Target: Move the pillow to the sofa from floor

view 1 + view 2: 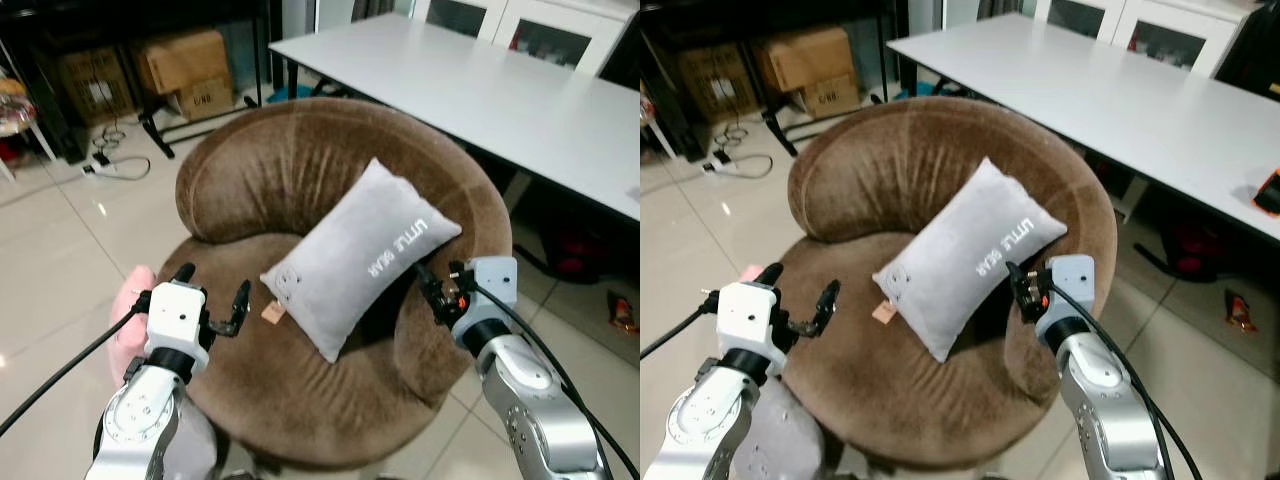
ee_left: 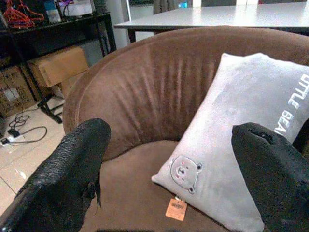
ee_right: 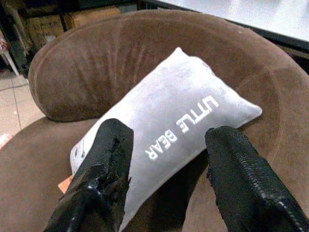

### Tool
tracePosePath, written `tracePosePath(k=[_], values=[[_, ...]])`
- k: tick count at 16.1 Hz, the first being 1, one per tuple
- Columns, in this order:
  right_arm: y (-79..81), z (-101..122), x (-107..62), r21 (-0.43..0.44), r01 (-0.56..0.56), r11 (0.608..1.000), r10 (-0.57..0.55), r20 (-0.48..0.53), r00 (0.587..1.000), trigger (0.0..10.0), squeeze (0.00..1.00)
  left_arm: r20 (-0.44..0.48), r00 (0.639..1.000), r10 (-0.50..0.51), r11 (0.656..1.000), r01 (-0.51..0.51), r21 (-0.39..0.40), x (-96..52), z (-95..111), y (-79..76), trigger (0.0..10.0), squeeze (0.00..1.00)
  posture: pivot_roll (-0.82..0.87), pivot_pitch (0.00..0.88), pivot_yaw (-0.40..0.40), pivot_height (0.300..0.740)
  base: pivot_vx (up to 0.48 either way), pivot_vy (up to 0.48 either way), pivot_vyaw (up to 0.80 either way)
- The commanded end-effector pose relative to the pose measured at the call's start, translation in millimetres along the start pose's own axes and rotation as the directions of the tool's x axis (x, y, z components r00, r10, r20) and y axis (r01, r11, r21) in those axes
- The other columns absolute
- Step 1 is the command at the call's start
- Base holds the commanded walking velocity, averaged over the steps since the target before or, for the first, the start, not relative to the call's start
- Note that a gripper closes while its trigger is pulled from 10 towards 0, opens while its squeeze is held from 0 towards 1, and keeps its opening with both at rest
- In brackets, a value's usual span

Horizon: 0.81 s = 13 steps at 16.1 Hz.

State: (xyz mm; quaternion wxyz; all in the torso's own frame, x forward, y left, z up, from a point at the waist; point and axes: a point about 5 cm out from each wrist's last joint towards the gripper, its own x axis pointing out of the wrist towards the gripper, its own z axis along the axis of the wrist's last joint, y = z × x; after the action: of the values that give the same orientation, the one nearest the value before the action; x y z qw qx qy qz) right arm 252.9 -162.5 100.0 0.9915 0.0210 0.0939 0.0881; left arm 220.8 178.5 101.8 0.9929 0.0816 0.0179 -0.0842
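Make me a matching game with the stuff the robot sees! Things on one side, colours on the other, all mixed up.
Things:
1. pillow
2. round sofa
3. table
4. cardboard boxes

Colours:
A. white
B. tan
C. grey with white letters
D. brown

Pairs: 1-C, 2-D, 3-A, 4-B
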Motion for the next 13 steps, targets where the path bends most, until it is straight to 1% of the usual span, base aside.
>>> tracePosePath(k=[1, 2, 4, 5, 6, 8, 9, 10, 12, 13], values=[[-1.2, 0.3, -0.7, -0.008, 0.009, 1.000, -0.009, -0.003, 1.000, 10.0, 0.00, 0.017, 1.000, 0.014, 1.000, -0.014, 0.014, -0.6, 2.9, 1.3, 10.0, 0.00, -0.03, 0.000, -0.038, 0.740, -0.296, 0.000, 0.00], [-0.4, -1.6, -0.8, -0.007, 0.011, 1.000, -0.011, -0.009, 1.000, 10.0, 0.00, 0.016, 1.000, 0.016, 1.000, -0.017, 0.015, -2.6, 2.7, 2.3, 10.0, 0.00, -0.02, 0.000, -0.045, 0.740, -0.292, 0.000, 0.00], [0.0, -0.4, -1.7, -0.104, 0.012, 0.994, -0.014, -0.014, 1.000, 10.0, 0.00, 0.014, 1.000, 0.024, 1.000, -0.025, 0.013, -6.7, 4.1, 4.2, 10.0, 0.00, -0.02, 0.000, -0.044, 0.740, -0.292, 0.000, 0.00], [0.5, -0.7, -3.0, -0.101, -0.022, 0.995, 0.021, -0.017, 1.000, 10.0, 0.00, 0.006, 1.000, 0.031, 0.999, -0.031, 0.007, -8.3, 2.6, 4.1, 10.0, 0.00, -0.01, 0.000, -0.043, 0.740, -0.289, 0.000, 0.00], [-1.3, 1.5, -3.3, -0.087, -0.032, 0.996, 0.031, -0.008, 0.999, 10.0, 0.00, 0.005, 1.000, 0.030, 1.000, -0.030, 0.005, -7.8, 2.3, 1.5, 10.0, 0.00, 0.01, 0.000, -0.051, 0.740, -0.285, 0.000, 0.00], [1.5, 4.1, -2.8, -0.057, -0.048, 0.997, 0.049, 0.004, 0.999, 10.0, 0.00, -0.002, 0.999, 0.038, 0.999, -0.038, -0.004, -10.6, 0.9, 1.5, 10.0, 0.00, 0.00, 0.000, -0.055, 0.740, -0.281, 0.000, 0.00], [-0.5, 4.9, -1.0, -0.055, -0.001, 0.999, 0.001, 0.005, 1.000, 10.0, 0.00, -0.005, 0.999, 0.054, 0.998, -0.054, -0.017, -13.0, -1.5, 3.6, 10.0, 0.00, -0.01, 0.000, -0.071, 0.740, 0.000, 0.000, 0.00], [-0.4, 2.0, -0.9, -0.062, -0.016, 0.998, 0.015, -0.014, 1.000, 10.0, 0.00, -0.005, 0.998, 0.068, 0.998, -0.068, -0.020, -13.9, -2.3, 4.5, 10.0, 0.00, -0.01, 0.000, -0.074, 0.740, 0.000, 0.000, 0.00], [-1.5, 0.0, -2.1, -0.096, -0.004, 0.995, 0.003, -0.015, 1.000, 10.0, 0.00, -0.003, 0.997, 0.075, 0.997, -0.075, -0.027, -15.0, -1.6, 3.9, 10.0, 0.00, -0.01, 0.000, -0.074, 0.740, 0.000, 0.000, 0.00], [-0.8, -1.8, -3.0, -0.084, -0.016, 0.996, 0.013, -0.028, 1.000, 10.0, 0.00, -0.005, 0.997, 0.074, 0.997, -0.074, -0.029, -14.7, -1.6, 3.2, 10.0, 0.00, -0.01, 0.000, -0.075, 0.740, 0.000, 0.000, 0.00]])
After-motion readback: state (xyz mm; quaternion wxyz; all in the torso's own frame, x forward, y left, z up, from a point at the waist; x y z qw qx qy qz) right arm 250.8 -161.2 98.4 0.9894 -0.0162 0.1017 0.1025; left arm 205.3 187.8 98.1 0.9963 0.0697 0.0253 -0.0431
